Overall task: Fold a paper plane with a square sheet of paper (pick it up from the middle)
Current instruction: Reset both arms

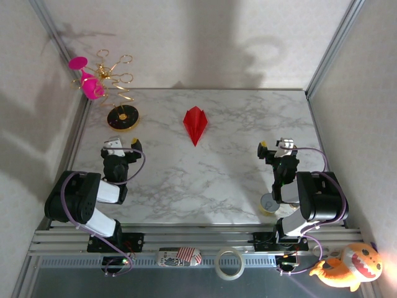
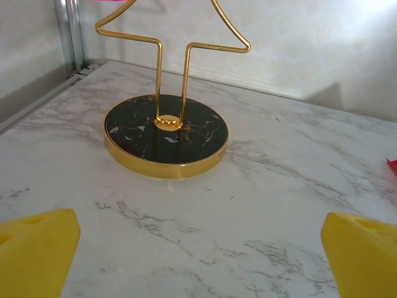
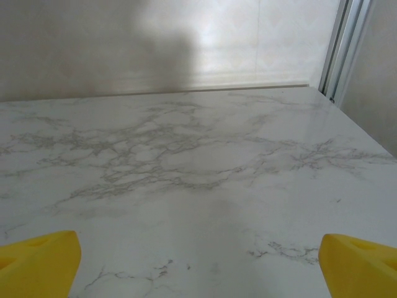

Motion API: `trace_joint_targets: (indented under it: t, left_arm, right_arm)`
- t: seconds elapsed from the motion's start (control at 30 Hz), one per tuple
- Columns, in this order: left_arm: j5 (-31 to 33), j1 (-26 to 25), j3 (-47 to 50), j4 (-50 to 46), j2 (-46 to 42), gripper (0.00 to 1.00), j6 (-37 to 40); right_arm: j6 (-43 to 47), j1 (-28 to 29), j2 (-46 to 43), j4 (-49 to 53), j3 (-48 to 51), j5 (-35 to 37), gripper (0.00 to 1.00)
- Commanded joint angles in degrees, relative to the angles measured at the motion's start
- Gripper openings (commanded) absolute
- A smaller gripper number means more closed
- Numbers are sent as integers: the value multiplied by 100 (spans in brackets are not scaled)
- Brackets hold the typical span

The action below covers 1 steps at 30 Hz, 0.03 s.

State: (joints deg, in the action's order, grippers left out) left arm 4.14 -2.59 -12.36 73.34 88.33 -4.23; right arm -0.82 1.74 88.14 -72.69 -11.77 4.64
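Top external: arms folded low, left fingers [image 1: 135, 144], right fingers [image 1: 263, 144] spread.

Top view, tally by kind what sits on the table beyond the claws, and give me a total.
Paper plane: 1
Gold rack: 1
Pink glass: 1, hanging on the rack
Total: 3
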Motion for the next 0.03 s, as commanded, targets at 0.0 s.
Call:
trace_joint_targets:
  t: [0.0]
  left_arm:
    - [96, -49, -100, 12, 5, 99, 71]
  right_arm:
    - [-6, -35, 46, -239, -14, -7, 99]
